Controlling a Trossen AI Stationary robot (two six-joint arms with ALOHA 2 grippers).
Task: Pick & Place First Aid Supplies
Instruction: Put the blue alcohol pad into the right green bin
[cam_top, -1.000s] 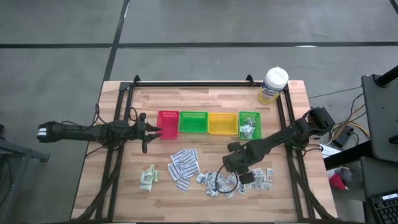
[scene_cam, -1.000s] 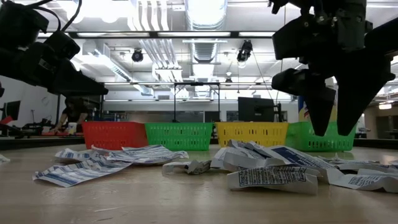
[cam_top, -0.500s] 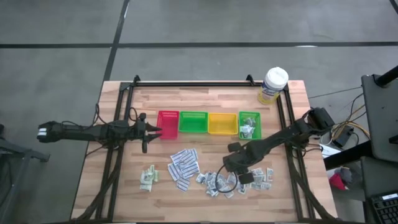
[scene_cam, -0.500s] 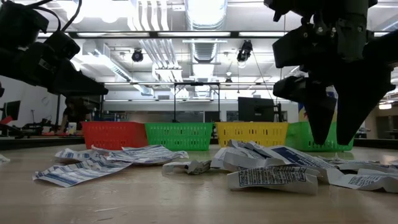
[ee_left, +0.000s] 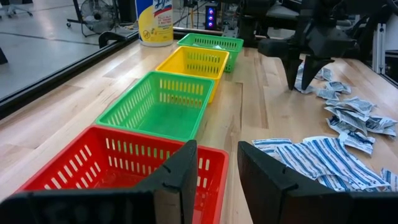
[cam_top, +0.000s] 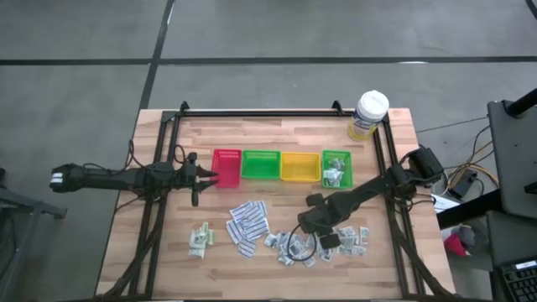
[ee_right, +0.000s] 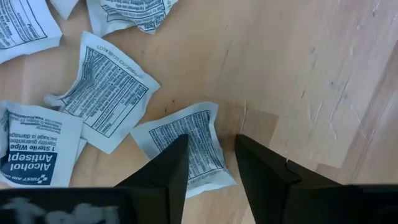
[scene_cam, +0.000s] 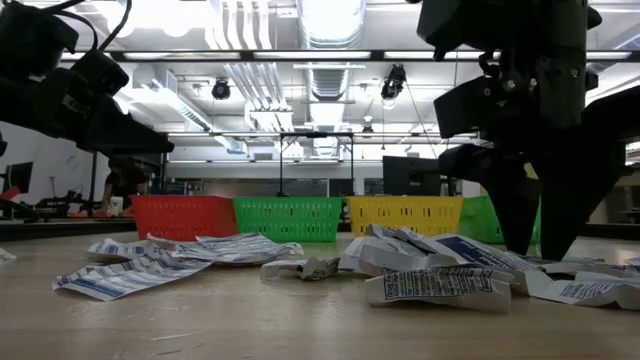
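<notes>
Right wrist view, crinkled square paper packet (ee_right: 186,149)

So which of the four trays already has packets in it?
The green tray at the right end of the row, nearest the white-lidded tub. White packets lie in it; the red, the other green and the yellow tray show only bare floors.

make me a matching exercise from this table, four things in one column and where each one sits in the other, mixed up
Things:
1. red tray
2. white-lidded tub
3. right gripper
4. long striped strips

Places:
A. far right corner of the table
B. between the pale green sachets and the grey-white squares
C. left end of the tray row
D. low over the grey-white squares

Pairs: 1-C, 2-A, 3-D, 4-B
</notes>
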